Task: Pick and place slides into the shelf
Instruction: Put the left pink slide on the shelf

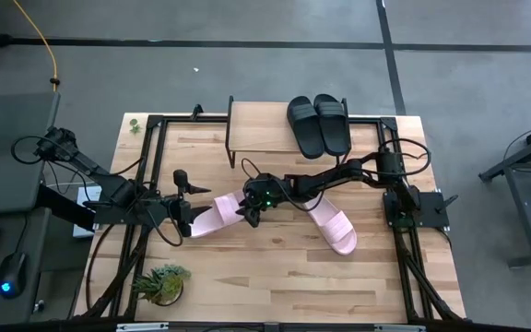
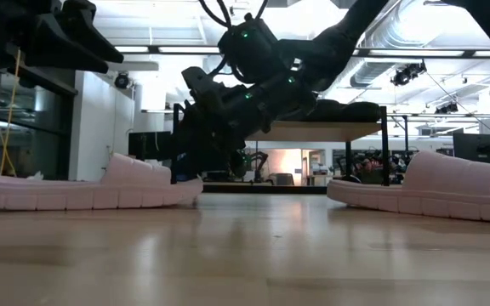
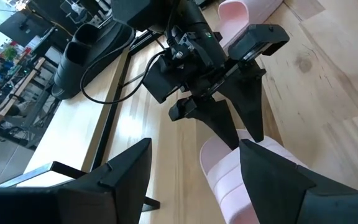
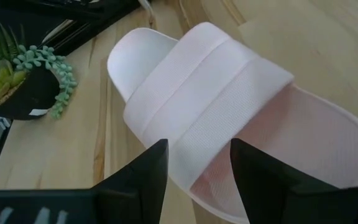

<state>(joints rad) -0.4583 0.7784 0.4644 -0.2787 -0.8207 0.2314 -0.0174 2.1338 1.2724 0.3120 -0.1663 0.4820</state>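
Observation:
Two light pink slides lie sole-down on the table: one [image 1: 215, 214] left of centre, the other [image 1: 332, 226] to its right. Two black slides [image 1: 319, 124] sit side by side on the right part of the shelf [image 1: 261, 127] at the far edge. My right gripper [image 4: 197, 168] is open and low over the left pink slide's strap [image 4: 210, 93], one finger at each side of the strap's near end. My left gripper [image 1: 184, 198] is open. It hovers above the table beside that slide's left end and touches nothing. My right gripper comes at the left pink slide's strap [image 4: 194, 146] on a slant from the right, pointing leftward and down, with the strap's near end between its open fingers [image 4: 148, 177]. I cannot tell whether the fingertips touch it. The slide lies flat on the table.
A small potted plant [image 1: 159, 284] stands at the near left corner. Black frame rails [image 1: 150, 166] run along the table's left, right and far sides. The shelf's left half [image 1: 247, 124] is bare wood. Bare tabletop lies toward the near edge [image 1: 275, 286].

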